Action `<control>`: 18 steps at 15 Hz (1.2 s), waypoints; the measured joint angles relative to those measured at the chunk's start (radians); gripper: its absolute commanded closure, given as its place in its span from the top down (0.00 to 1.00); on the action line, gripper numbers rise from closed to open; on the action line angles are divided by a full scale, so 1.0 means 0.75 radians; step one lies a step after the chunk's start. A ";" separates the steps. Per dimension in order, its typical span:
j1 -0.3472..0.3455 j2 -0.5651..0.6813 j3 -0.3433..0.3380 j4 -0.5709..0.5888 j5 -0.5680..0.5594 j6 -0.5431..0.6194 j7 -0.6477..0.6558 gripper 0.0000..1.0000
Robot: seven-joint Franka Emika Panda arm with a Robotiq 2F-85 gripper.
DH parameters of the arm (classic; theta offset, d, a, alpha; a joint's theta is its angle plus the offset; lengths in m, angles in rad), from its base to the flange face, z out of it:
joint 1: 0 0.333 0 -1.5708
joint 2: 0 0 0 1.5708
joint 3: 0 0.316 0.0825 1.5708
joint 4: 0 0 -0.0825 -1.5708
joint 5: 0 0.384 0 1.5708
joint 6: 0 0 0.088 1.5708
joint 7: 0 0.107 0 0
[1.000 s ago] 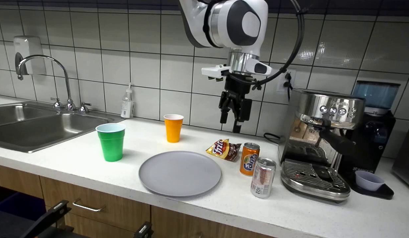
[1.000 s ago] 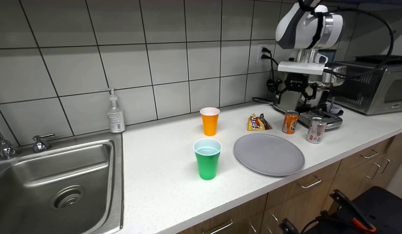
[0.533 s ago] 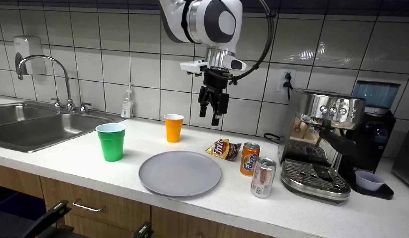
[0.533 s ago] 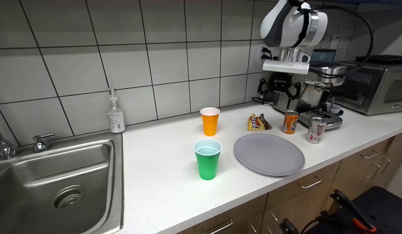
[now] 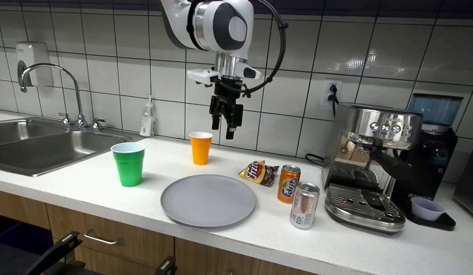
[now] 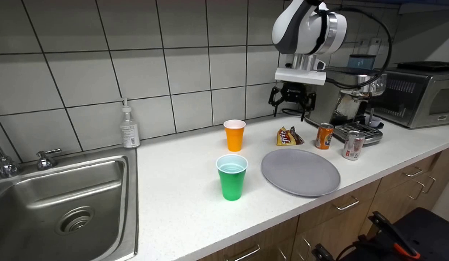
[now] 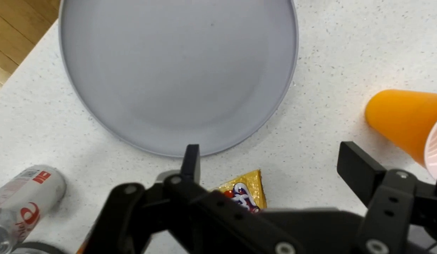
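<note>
My gripper (image 5: 222, 130) hangs above the back of the counter, its jaws wide apart with nothing between them. In the wrist view a yellow and brown snack bag (image 7: 252, 187) lies below, partly hidden by the gripper's linkage. The orange cup (image 7: 402, 116) stands upright beyond the right finger. A grey round plate (image 7: 183, 70) lies flat toward the counter's front edge. Beside the bag, in an exterior view, are an orange soda can (image 5: 289, 185) and a silver can (image 5: 304, 208), both upright. The green cup (image 6: 232, 181) stands nearer the sink. My gripper touches none of these.
A steel espresso machine (image 5: 374, 152) and a coffee grinder (image 5: 431, 152) stand at the can side of the counter. At the opposite end are the sink (image 6: 130, 203) and a soap bottle (image 6: 129, 130). The tiled wall (image 5: 278, 126) rises close behind the gripper.
The arm has moved steadily along the wall, away from the espresso machine and toward the orange cup. The gripper has stayed open, and the objects on the counter have not moved.
</note>
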 measured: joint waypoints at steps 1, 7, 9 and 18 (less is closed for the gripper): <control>0.009 0.001 0.008 0.000 0.000 0.017 0.006 1.00; 0.064 0.030 0.039 0.003 0.000 0.128 0.059 1.00; 0.082 0.054 0.045 0.010 -0.001 0.167 0.082 1.00; 0.145 0.203 0.045 0.126 -0.003 0.259 0.182 1.00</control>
